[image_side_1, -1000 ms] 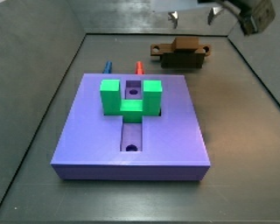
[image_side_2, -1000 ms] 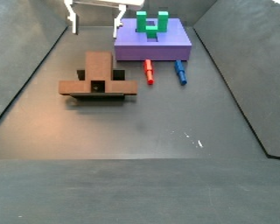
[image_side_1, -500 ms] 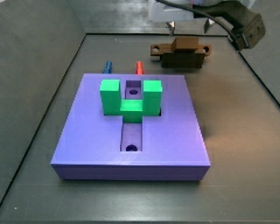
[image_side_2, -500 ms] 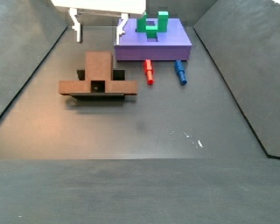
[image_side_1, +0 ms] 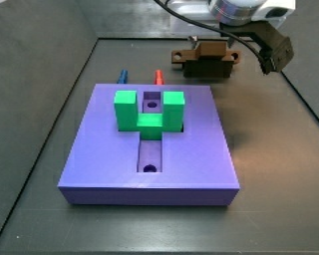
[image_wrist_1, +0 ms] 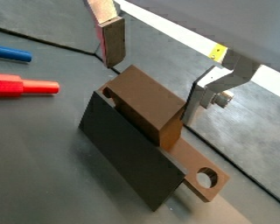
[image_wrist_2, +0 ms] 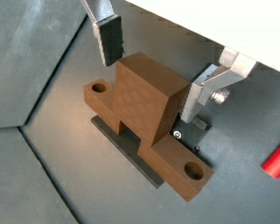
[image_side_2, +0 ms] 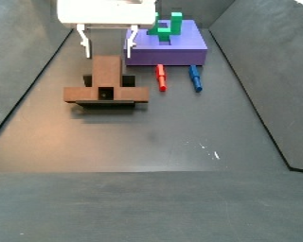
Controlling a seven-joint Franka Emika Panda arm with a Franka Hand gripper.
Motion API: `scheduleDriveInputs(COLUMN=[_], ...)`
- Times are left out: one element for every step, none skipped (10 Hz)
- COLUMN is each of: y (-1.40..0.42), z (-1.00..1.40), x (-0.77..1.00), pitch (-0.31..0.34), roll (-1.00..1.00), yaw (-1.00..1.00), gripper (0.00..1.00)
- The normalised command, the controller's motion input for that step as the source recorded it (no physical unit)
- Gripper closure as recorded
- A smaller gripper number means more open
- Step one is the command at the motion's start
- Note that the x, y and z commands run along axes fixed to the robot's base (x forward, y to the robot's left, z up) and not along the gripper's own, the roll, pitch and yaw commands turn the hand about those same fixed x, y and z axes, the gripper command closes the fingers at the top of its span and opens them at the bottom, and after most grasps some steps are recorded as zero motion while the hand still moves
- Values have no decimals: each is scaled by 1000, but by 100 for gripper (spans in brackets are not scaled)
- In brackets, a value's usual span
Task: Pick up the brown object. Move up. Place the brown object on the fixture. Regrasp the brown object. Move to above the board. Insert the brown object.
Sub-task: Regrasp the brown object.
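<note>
Brown object [image_wrist_2: 149, 105] on fixture [image_wrist_1: 125, 153], claw [image_wrist_2: 154, 66] straddling it, spread

A green U-shaped block [image_side_1: 149, 110] stands upright with its open side up. Beyond it, on the dark surface [image_side_1: 43, 149], a red peg [image_side_1: 159, 76] and a blue peg [image_side_1: 123, 74] lie side by side, apart, the red nearer the block's line. My tool [image_side_2: 106, 52] hangs farther from the block than the pegs, its jaws apart.

On the dark floor [image_side_2: 180, 142] lie the purple board [image_side_1: 151, 149], the fixture [image_side_2: 103, 97], and red [image_side_2: 161, 79] and blue pegs [image_side_2: 196, 77]; the gripper [image_side_2: 105, 43] hangs above the fixture.
</note>
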Motion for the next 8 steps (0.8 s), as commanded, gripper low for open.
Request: scheduleDriveInputs(y=[0, 0, 0, 0, 0, 0, 0, 0], z=[-211, -200, -160, -143, -137, -66, -131, -17], x=[97, 309, 371, 354, 334, 314, 254, 103], pitch=[260, 354, 486, 457, 400, 343, 203, 0], roll=[26, 49, 160, 174, 157, 183, 11, 0], yaw=[186, 177, 269, 257, 220, 154, 20, 0], gripper=[0, 0, 0, 0, 0, 0, 0, 0])
